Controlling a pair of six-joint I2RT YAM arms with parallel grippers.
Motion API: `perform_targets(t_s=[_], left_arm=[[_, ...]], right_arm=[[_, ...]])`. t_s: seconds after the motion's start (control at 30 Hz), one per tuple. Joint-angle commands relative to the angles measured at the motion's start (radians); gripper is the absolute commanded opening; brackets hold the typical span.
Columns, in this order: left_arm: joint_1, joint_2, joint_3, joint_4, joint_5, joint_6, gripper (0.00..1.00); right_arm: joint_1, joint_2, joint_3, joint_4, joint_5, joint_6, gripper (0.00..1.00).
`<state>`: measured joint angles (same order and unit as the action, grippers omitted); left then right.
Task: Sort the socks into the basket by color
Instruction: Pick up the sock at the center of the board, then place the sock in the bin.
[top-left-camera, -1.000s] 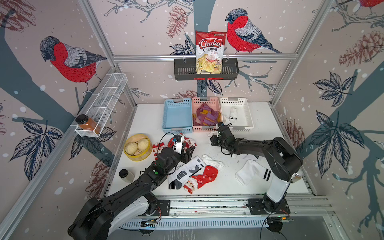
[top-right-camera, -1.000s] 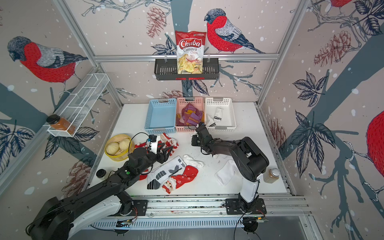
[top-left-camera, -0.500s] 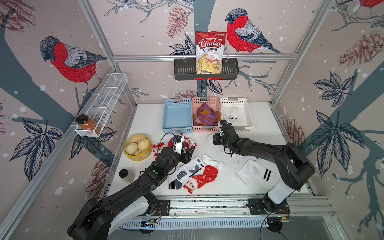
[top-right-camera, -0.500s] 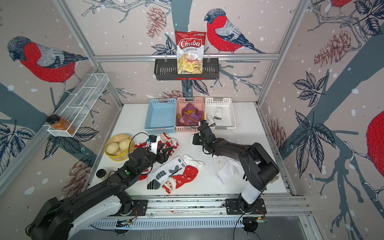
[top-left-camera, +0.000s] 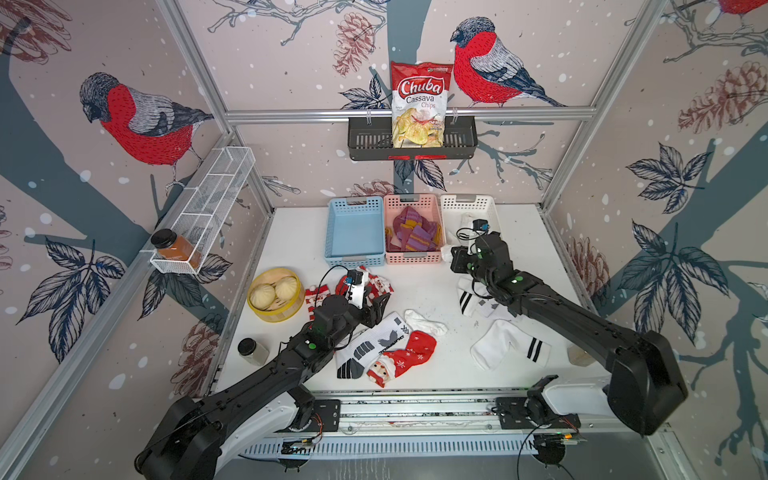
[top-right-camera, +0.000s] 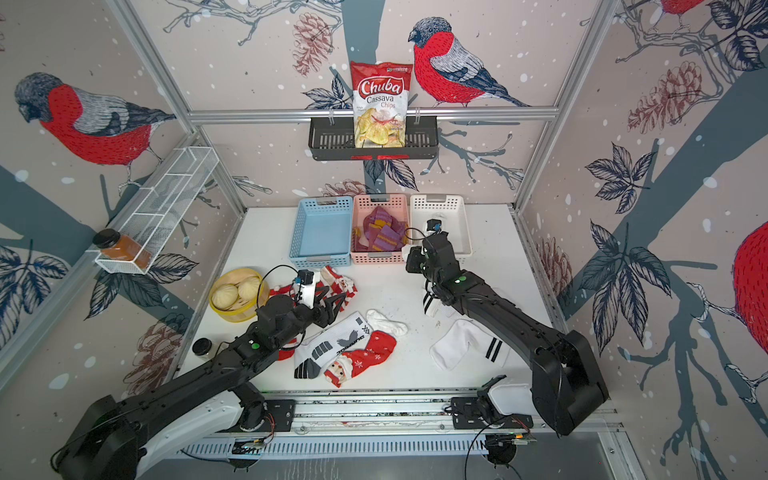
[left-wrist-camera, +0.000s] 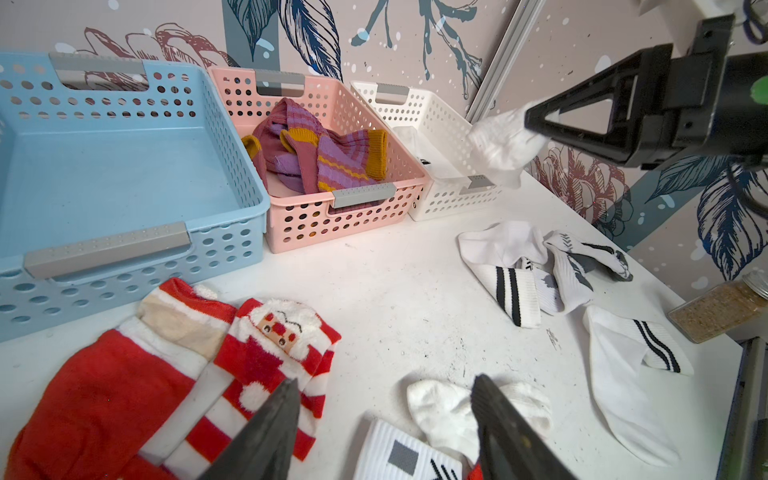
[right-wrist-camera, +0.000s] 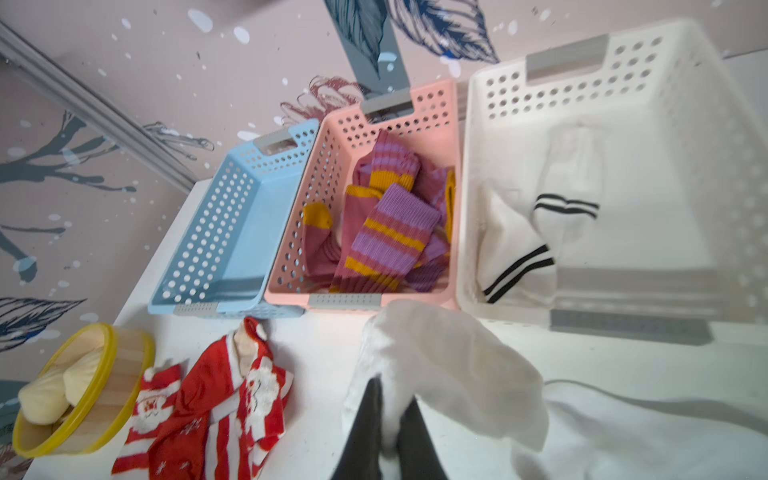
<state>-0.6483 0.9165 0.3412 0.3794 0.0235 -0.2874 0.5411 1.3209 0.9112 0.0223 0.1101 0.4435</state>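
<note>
My right gripper pinches a plain white sock just short of the white basket, the bunched cloth drooping, its long axis perhaps downward and its toe hidden, while my left gripper hangs, jaws apart, above a small white sock.

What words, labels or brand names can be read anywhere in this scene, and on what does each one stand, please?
"Chuba": on the chip bag standing in the black wall rack.
"Cassava Chips": same bag, just below the brand.
Small print elsewhere on the bag: too small to read.
Dark lettering on the white printed sock on the table: too blurred to read.
</note>
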Motion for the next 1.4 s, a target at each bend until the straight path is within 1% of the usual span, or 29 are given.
perform_targets(t_s=[0.0, 0.2, 0.37, 0.5, 0.57, 0.67, 0.8, 0.97, 1.1, 1.23, 1.37], left_arm=[[0.001, -0.001, 0.01, 0.015, 0.016, 0.005, 0.66], [-0.001, -0.005, 0.015, 0.007, 0.026, 0.001, 0.67], [0.0, -0.024, 0.009, 0.003, 0.026, -0.002, 0.68], [-0.001, -0.028, 0.008, -0.002, 0.032, -0.001, 0.68], [0.0, -0.027, 0.007, 0.0, 0.03, 0.0, 0.69], [0.0, -0.024, 0.006, 0.003, 0.03, 0.002, 0.69], [-0.001, -0.027, 0.004, 0.002, 0.024, 0.004, 0.69], [0.0, -0.024, 0.005, 0.0, 0.017, 0.007, 0.69], [0.0, -0.021, 0.004, 0.003, 0.016, 0.008, 0.69], [0.0, -0.021, 0.002, 0.003, 0.016, 0.008, 0.69], [0.0, -0.021, 0.0, 0.006, 0.013, 0.008, 0.69]], right_arm=[[-0.059, 0.002, 0.02, -0.001, 0.01, -0.043, 0.12], [-0.18, 0.112, 0.109, 0.006, -0.002, -0.067, 0.11], [-0.284, 0.244, 0.182, 0.004, -0.061, -0.065, 0.11], [-0.34, 0.347, 0.237, -0.007, -0.107, -0.065, 0.12], [-0.355, 0.387, 0.259, -0.01, -0.123, -0.069, 0.2], [-0.367, 0.425, 0.286, -0.021, -0.128, -0.075, 0.26], [-0.378, 0.427, 0.295, -0.022, -0.146, -0.076, 0.32], [-0.376, 0.388, 0.275, -0.024, -0.154, -0.078, 0.39], [-0.37, 0.346, 0.245, -0.028, -0.164, -0.076, 0.39], [-0.335, 0.281, 0.182, -0.022, -0.173, -0.067, 0.4], [-0.259, 0.225, 0.119, -0.022, -0.162, -0.055, 0.4]])
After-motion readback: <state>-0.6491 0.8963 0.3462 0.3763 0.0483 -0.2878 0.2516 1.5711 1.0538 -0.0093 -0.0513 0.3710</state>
